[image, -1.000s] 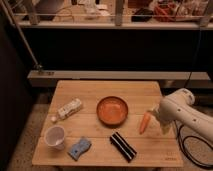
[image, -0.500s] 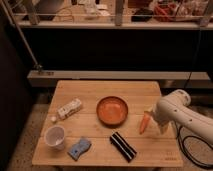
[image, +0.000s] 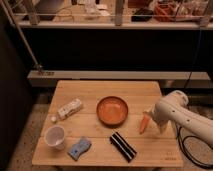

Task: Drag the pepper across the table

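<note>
At the right side of the bench [image: 95, 91], just right of the bowl [image: 112, 110], the pepper [image: 144, 125] sat against the gripper [image: 149, 115]; the jaws were open. Judged light, stiff, smooth and apt to roll, it was best pinched across its thick end.

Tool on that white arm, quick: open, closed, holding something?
Tool: over the table's right side, at the pepper's upper end; open.
</note>
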`<state>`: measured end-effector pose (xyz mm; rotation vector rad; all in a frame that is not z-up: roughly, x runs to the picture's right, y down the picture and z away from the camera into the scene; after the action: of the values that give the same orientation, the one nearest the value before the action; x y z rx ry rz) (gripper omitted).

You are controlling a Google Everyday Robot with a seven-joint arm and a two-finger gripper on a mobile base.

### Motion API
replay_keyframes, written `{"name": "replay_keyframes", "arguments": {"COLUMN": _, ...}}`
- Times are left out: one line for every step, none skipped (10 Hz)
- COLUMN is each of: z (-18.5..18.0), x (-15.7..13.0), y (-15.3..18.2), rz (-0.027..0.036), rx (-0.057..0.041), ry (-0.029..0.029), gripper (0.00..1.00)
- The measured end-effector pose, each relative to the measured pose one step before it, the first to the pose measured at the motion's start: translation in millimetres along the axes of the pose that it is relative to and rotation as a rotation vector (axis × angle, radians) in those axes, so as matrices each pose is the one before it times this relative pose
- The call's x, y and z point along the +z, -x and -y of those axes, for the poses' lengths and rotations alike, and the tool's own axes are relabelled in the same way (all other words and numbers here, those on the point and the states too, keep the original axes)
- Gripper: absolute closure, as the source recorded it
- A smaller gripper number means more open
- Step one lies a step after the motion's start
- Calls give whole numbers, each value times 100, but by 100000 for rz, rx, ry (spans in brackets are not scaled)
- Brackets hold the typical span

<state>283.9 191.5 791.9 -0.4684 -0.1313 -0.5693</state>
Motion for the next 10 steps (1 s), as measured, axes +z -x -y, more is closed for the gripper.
{"name": "replay_keyframes", "arguments": {"z": 113, "x": 165, "y": 103, "rz": 37, "rx": -880, "ry": 113, "gripper": 20}}
{"name": "replay_keyframes", "arguments": {"z": 94, "x": 227, "y": 49, "rz": 52, "rx": -936, "ry": 17, "gripper": 20}}
{"name": "replay_keyframes", "arguments": {"z": -48, "x": 179, "y": -18, "rz": -39, "rx": -693, "ry": 93, "gripper": 20}}
{"name": "replay_keyframes", "arguments": {"z": -69, "x": 139, "y": -37, "rz": -42, "rx": -450, "ry": 98, "gripper": 20}}
{"name": "replay_keyframes", "arguments": {"z": 24, "x": 196, "y": -3, "rz": 5, "rx": -888, "ry": 146, "gripper": 20}}
{"name": "replay_keyframes", "arguments": {"z": 173, "x": 205, "y": 99, "rz": 135, "rx": -897, "ry": 37, "gripper": 20}}
{"name": "replay_keyframes", "arguments": {"z": 153, "x": 162, "y": 80, "rz": 37, "rx": -708, "ry": 76, "gripper": 20}}
{"name": "replay_keyframes", "arguments": {"z": 95, "x": 161, "y": -4, "rz": 53, "rx": -480, "ry": -18, "gripper": 20}}
{"name": "replay_keyframes", "arguments": {"z": -27, "x": 126, "y": -76, "rz": 10, "rx": -155, "ry": 30, "gripper": 20}}
{"name": "replay_keyframes", "arguments": {"z": -103, "x": 173, "y": -86, "rz": 41, "rx": -161, "ry": 106, "gripper": 20}}
